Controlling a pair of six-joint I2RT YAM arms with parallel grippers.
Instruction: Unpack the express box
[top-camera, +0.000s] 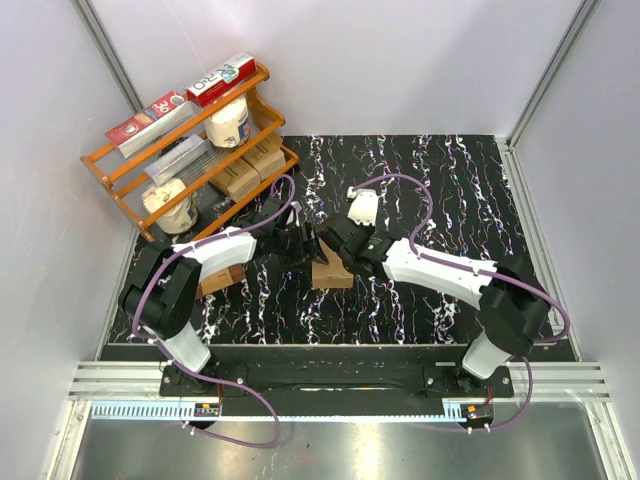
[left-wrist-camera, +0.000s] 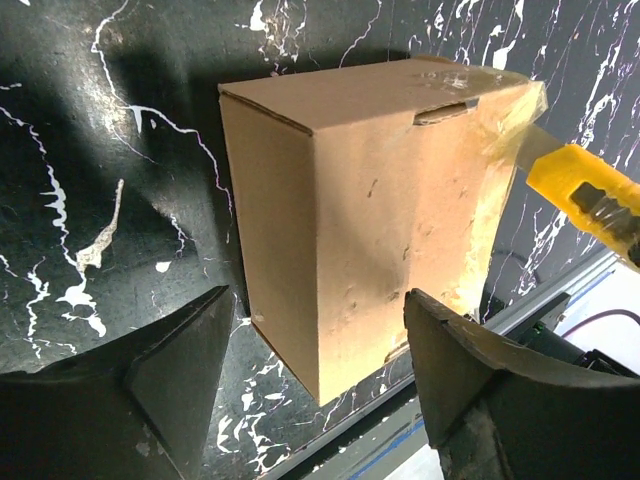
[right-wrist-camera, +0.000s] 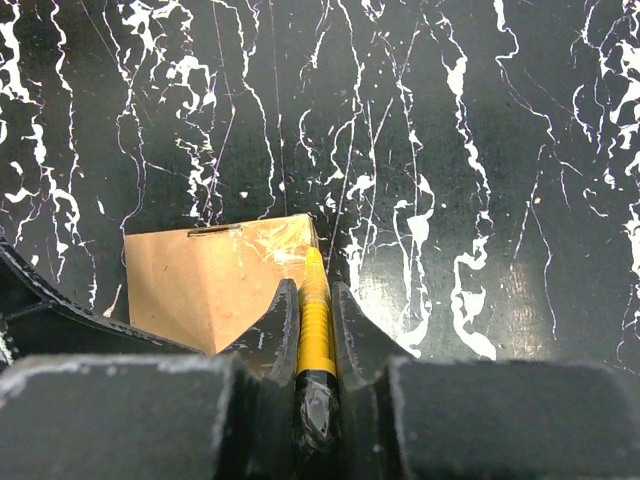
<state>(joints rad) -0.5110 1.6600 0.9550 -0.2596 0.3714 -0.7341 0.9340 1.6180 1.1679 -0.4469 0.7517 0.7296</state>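
Note:
The express box (top-camera: 332, 273) is a small light-brown cardboard box standing on the black marbled table, with shiny clear tape over one end. In the left wrist view the box (left-wrist-camera: 370, 210) stands between my left gripper's (left-wrist-camera: 315, 310) spread fingers, which do not visibly press it. My left gripper (top-camera: 305, 246) is open at the box's far-left side. My right gripper (right-wrist-camera: 313, 300) is shut on a yellow utility knife (right-wrist-camera: 315, 315), its tip at the taped edge of the box (right-wrist-camera: 210, 285). The knife also shows in the left wrist view (left-wrist-camera: 585, 195). My right gripper (top-camera: 342, 243) is just behind the box.
A darker brown box (top-camera: 222, 281) lies under my left arm. The white piece behind the grippers is part of my right arm. An orange wooden rack (top-camera: 190, 150) at the back left holds cartons, cups and tubes. The metal table rail (top-camera: 330, 352) runs along the front edge.

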